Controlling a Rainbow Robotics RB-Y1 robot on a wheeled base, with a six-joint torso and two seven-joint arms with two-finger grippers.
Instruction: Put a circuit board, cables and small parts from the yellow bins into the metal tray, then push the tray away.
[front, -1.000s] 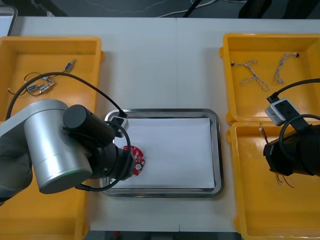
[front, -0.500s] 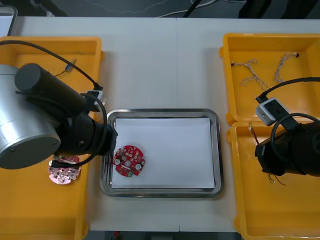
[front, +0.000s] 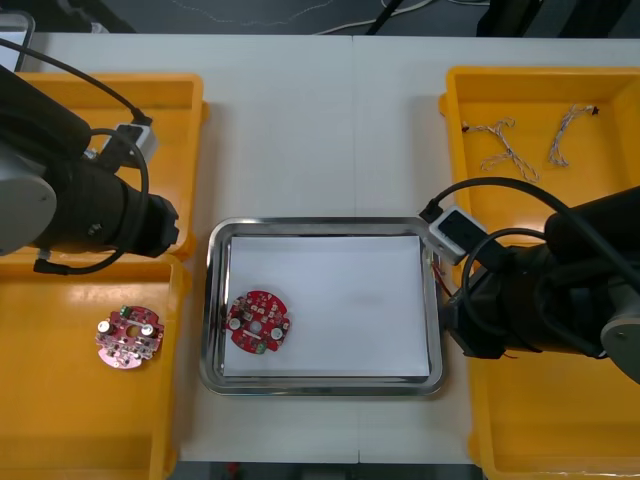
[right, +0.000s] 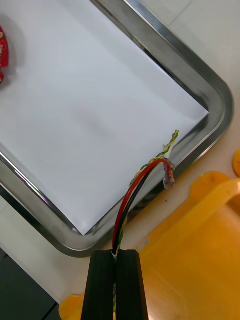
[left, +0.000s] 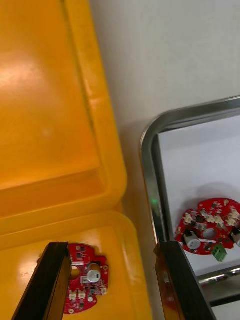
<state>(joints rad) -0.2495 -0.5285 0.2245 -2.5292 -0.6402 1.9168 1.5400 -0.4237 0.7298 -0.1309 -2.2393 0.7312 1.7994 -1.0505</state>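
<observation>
The right pincer (right: 116, 280) is clamped shut on a red and yellow cable (right: 131, 200), whose free end hangs over the right rim of the tray (right: 200, 75), beside a right bin (right: 200, 240). One board (front: 259, 322) lies on the tray's white inside, near its left edge. The left pincer (left: 112, 287) stands wide apart and empty above a left bin (front: 60, 400), where a second board (left: 86, 285) lies

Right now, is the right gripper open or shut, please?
Shut on the cable: the right gripper pinches its red and yellow wires beside the tray.
</observation>
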